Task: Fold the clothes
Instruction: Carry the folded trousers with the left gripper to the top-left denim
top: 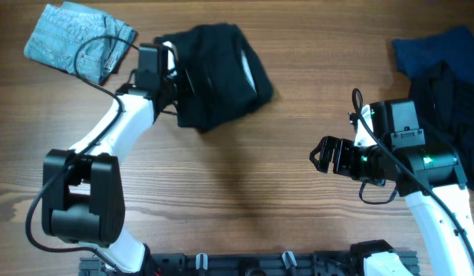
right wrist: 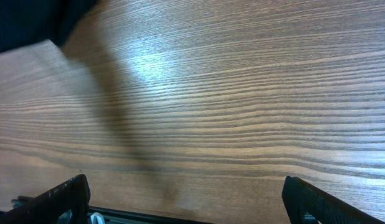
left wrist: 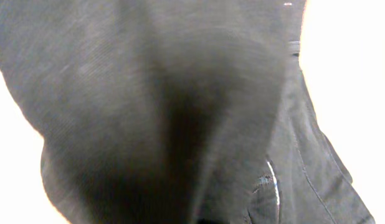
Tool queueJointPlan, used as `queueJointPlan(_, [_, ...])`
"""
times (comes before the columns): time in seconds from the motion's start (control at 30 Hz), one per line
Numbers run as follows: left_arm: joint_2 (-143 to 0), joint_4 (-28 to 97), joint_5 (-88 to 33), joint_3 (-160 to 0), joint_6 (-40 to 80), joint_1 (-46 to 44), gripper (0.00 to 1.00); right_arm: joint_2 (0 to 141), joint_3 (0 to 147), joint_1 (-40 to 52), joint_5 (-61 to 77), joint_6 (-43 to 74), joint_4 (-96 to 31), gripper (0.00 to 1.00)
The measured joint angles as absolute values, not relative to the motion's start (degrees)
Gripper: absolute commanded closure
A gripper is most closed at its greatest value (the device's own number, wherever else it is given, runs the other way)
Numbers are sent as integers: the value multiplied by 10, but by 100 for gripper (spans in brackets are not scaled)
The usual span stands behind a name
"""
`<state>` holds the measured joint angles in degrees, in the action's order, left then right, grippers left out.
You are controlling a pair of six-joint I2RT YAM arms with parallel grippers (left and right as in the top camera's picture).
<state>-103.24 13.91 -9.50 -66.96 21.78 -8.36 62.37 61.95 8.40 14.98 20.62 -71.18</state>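
From above, the left gripper (top: 174, 75) is closed tight at the left edge of the black shorts (top: 225, 69), with table (top: 245, 192) free below. Its camera shows blurry black cloth, probably pinched. The right gripper (right wrist: 186, 198) is spread wide, empty, over wood.

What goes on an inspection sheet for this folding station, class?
Surface: wood-grain table.
Job's things: black shorts bunched top centre; pale denim shorts top left; dark blue garment and black garment heaped right.
Clutter: nothing seen.
Claws: left claw shut on black shorts; right claw open over table.
Cables: black cable looping over pale denim shorts.
Surroundings: black rail along near edge.
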Motion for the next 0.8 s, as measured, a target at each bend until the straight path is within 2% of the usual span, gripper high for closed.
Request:
queueJointPlan(0.5, [-1034,-33,-44,-689,159,46,96,624,620,84,150,205,-749,0])
queueJointPlan(0.8, [-1052,-85,-76,-709,150,144,96,624,620,84,150,211,-767,0])
